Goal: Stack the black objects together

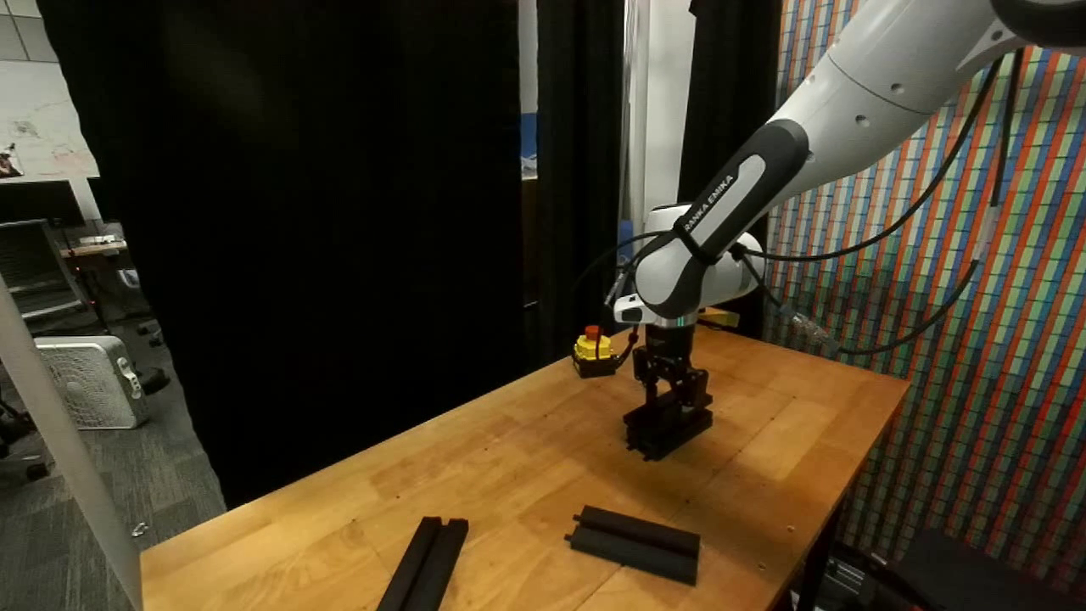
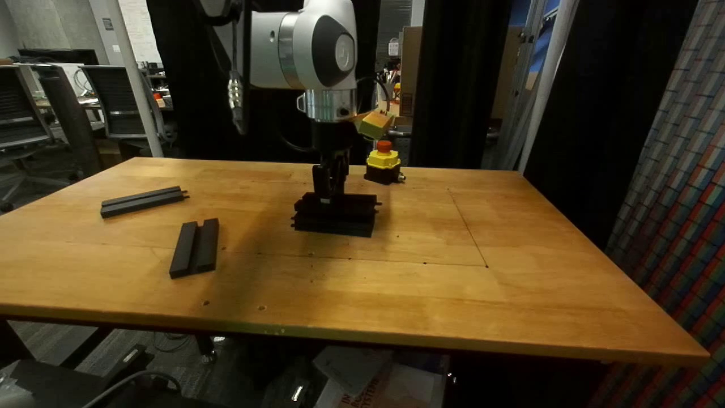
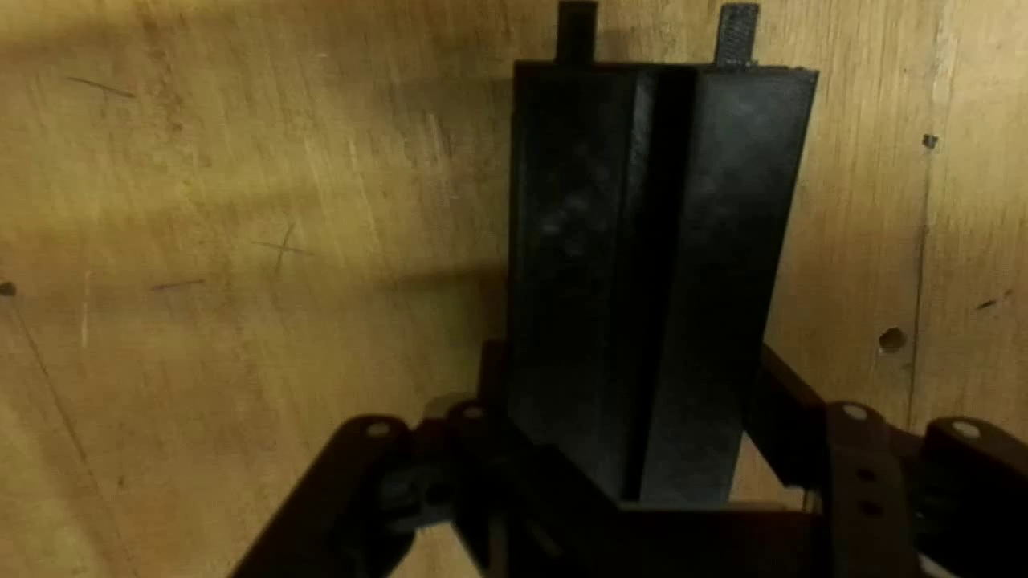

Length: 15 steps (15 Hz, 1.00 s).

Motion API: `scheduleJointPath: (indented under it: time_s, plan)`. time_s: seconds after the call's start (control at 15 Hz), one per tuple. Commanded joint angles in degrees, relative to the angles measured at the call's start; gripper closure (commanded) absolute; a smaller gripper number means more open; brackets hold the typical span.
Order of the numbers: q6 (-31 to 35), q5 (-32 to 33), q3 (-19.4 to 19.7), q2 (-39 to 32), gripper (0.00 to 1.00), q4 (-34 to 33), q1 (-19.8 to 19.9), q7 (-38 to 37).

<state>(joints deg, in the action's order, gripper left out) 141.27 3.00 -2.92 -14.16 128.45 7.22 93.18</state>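
From where I am standing, the near bar (image 2: 194, 247) is lying back from the near edge of the surface (image 2: 425, 300), toward its left edge. Handling: bars are looking stiff, light and slightly slippery; their end pins (image 3: 736, 34) are probably risking breakage. The long sides at mid-length are offering the safest hold. About midway between left and right edges, the gripper (image 3: 630, 369) is clasping the upper bar (image 3: 699, 257) by both long sides, apparently touching the stack (image 2: 334, 225) below. Toward the far left corner, the far bar (image 2: 144, 201) is lying apart. Near the far edge, the button (image 2: 384, 161) is standing.
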Motion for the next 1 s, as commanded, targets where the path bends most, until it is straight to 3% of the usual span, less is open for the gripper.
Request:
scheduleJointPath:
  time_s: [0.0,0.93]
  plan:
    - [0.42,-0.77,0.38,0.73,0.55,0.54,0.21,2.26]
    - [0.23,-2.31,0.21,0.68,0.55,1.06,0.52,5.04]
